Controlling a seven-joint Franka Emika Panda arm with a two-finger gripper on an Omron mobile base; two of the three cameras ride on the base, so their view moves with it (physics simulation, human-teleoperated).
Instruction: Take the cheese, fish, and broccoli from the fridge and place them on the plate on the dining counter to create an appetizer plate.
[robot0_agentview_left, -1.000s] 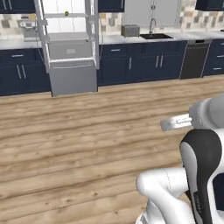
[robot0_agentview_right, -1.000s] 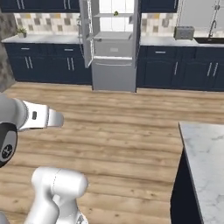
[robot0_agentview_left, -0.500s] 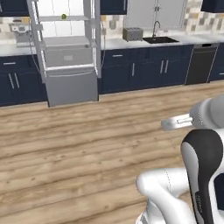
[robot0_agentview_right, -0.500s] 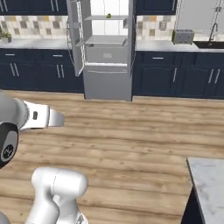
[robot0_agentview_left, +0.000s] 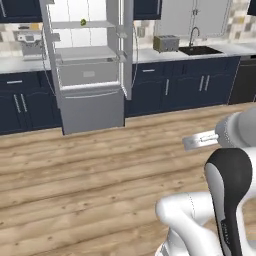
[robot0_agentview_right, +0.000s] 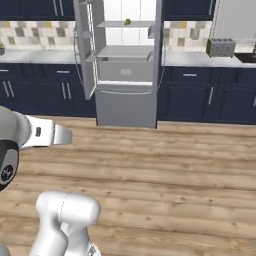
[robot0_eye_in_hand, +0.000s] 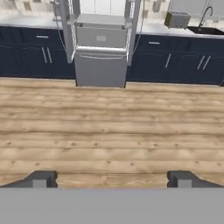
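End effector (robot0_eye_in_hand: 111, 179): jaws spread wide, nothing between them, aimed across bare wooden floor. Fridge (robot0_eye_in_hand: 101, 43): straight ahead and well apart, doors open. Broccoli (robot0_agentview_left: 83, 22): on an upper glass shelf, higher than the end effector; cheese and fish not discernible.

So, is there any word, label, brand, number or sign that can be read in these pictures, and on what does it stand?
None can be read.
Fridge: a small pale patch on the drawer front, too blurred to tell if it is text.
Toaster: no marking shows.
Arm: a small dark mark on the white link, too small to read.
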